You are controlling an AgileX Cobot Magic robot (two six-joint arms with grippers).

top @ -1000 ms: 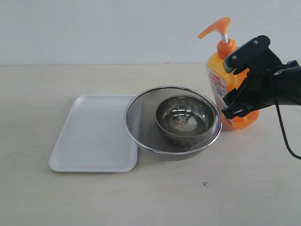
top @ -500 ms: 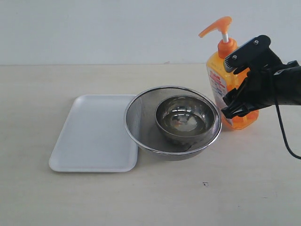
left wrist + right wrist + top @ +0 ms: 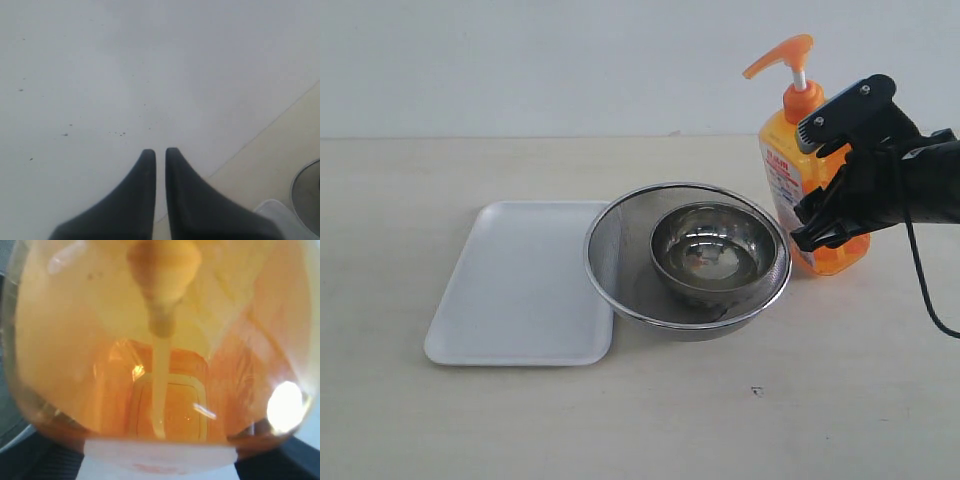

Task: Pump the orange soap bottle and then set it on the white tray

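Note:
The orange soap bottle [image 3: 782, 140] stands upright on the table at the right, its orange pump head [image 3: 782, 55] raised on the white stem and pointing left. My right gripper [image 3: 808, 185] reaches in from the right and is shut on the bottle's body, one finger high and one low. Up close, the translucent bottle [image 3: 160, 340] fills the right wrist view, with the dark fingers [image 3: 30, 457] pressed against its sides. The white tray [image 3: 510, 290] lies flat and bare at the left. My left gripper [image 3: 160, 152] is shut, holds nothing and faces a pale wall.
A round steel mesh strainer [image 3: 610, 250] holding a metal bowl [image 3: 715, 250] sits between tray and bottle, its rim overlapping the tray's right edge and close to the bottle. A black cable [image 3: 920, 280] hangs from the right arm. The strainer's edge [image 3: 307, 195] shows beside the left gripper.
The bottle's pump head has shifted very slightly to the right; the right gripper keeps its hold in the same place.

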